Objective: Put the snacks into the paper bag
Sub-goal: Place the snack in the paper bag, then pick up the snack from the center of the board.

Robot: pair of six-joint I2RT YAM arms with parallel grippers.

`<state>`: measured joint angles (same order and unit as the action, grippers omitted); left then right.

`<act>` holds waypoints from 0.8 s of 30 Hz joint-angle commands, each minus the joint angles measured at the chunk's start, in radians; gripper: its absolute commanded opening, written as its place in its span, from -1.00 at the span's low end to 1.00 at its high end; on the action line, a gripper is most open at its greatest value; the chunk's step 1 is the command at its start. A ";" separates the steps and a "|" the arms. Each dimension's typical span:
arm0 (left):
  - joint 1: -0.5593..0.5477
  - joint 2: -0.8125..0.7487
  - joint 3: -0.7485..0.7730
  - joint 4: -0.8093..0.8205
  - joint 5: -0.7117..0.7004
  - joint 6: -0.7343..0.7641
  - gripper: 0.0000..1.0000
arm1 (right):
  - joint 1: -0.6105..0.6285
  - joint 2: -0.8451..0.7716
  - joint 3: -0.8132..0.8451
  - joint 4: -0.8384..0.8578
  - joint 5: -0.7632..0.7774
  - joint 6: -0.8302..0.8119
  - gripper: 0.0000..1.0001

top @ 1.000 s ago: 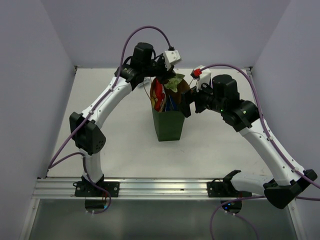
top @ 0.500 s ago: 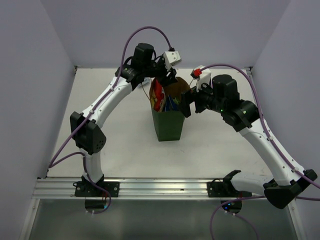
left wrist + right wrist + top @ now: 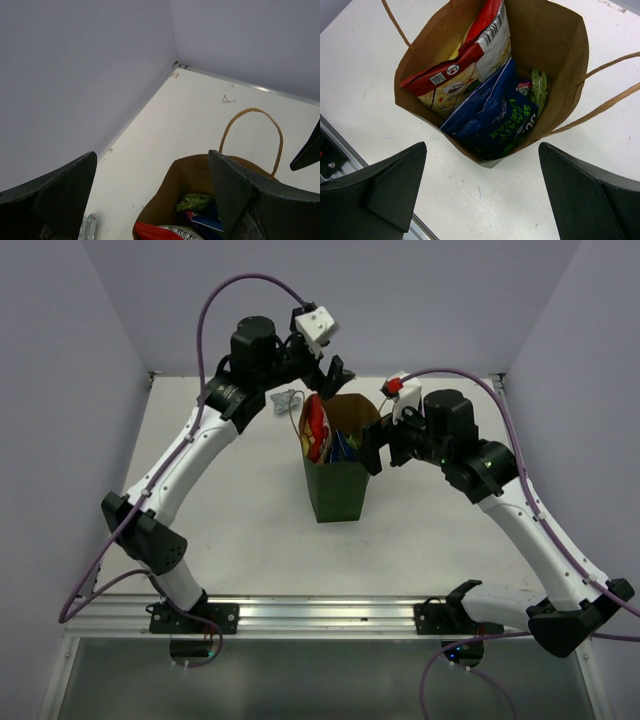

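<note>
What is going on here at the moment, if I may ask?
A two-armed robot is filling the upright paper bag. A chip bag, a blue packet and a green packet are inside. The left tool and right tool are both open and empty near its top. A silvery packet lies on the table beyond it.

Snacks (image 3: 485,100) in the paper bag (image 3: 338,495) on the table (image 3: 230,510), one packet (image 3: 287,400) behind-left of it.

Soft, even, bright light falls from above, and shadows on the white table (image 3: 240,510) around the bag (image 3: 338,490) are faint. In both wrist views the fingers (image 3: 50,200) (image 3: 380,192) are dark, close and blurred, while the packets (image 3: 490,115) look sharp
</note>
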<state>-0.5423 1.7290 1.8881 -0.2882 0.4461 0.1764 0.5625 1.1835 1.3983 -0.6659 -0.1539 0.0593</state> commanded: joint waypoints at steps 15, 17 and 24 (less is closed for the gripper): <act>0.091 -0.356 -0.362 0.192 -0.735 -0.259 1.00 | -0.001 -0.050 -0.039 0.014 -0.035 -0.009 0.97; 0.149 -0.385 -0.424 0.172 -0.706 -0.354 1.00 | 0.000 -0.051 -0.045 0.014 -0.036 -0.007 0.97; 0.355 -0.427 -0.573 0.153 -0.673 -0.436 1.00 | 0.000 -0.058 -0.058 0.020 -0.042 0.002 0.97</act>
<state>-0.2325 1.3537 1.3380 -0.1474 -0.2321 -0.1852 0.5625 1.1488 1.3449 -0.6689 -0.1761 0.0597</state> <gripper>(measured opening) 0.997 0.985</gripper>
